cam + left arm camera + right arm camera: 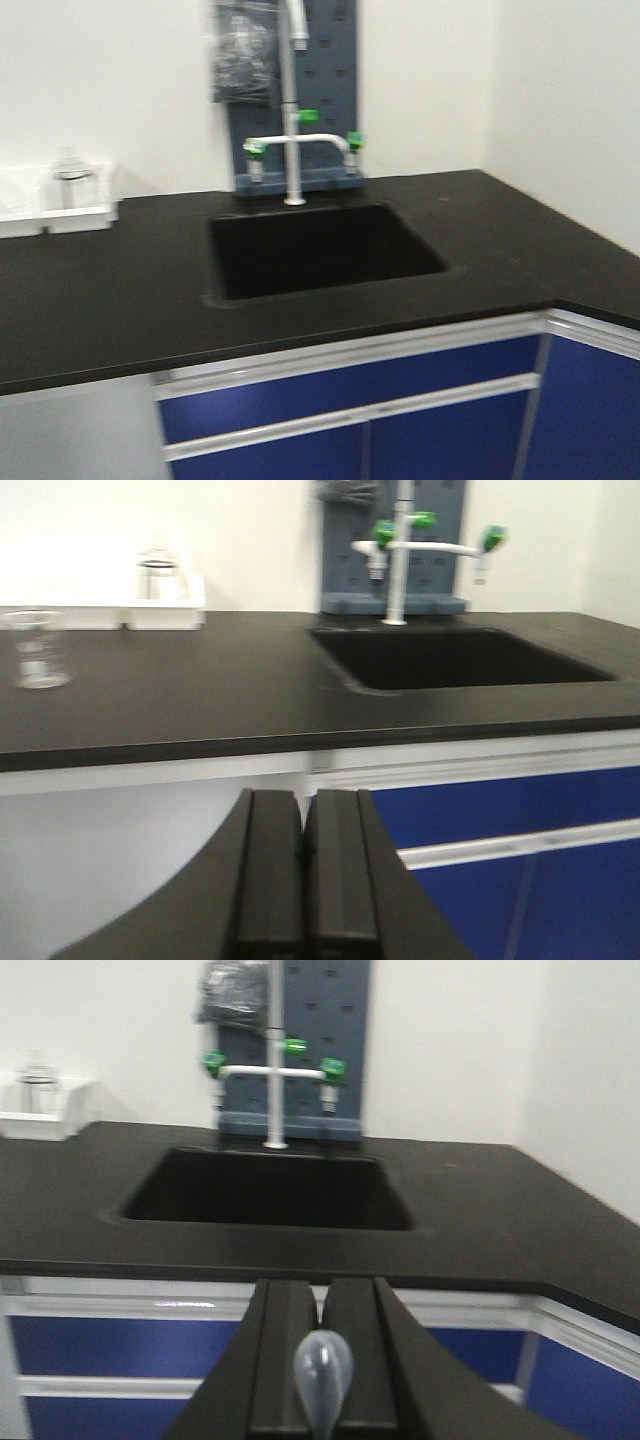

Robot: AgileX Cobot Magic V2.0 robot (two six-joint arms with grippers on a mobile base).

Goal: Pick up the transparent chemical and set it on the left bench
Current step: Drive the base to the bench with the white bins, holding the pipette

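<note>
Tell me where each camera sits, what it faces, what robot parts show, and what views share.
Exterior front: high, looking down at the square black sink in the matte black countertop; no robot visible.
Left wrist: at counter height, facing across it; shut black left gripper below.
Right wrist: likewise, squarer to the sink; shut black right gripper pinching a clear plastic dropper bulb.
All share the white green-handled tap.

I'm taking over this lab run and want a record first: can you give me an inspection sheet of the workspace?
Surface: black countertop with inset sink.
Job's things: clear dropper pipette, bulb showing in the right gripper; no beaker seen there.
Clutter: clear beaker on countertop; glass flask in white bin.
Grippers: left gripper shut, empty; right gripper shut on the pipette.
Cables: nothing seen.
Surroundings: tap, pegboard, blue cabinets, white walls.
</note>
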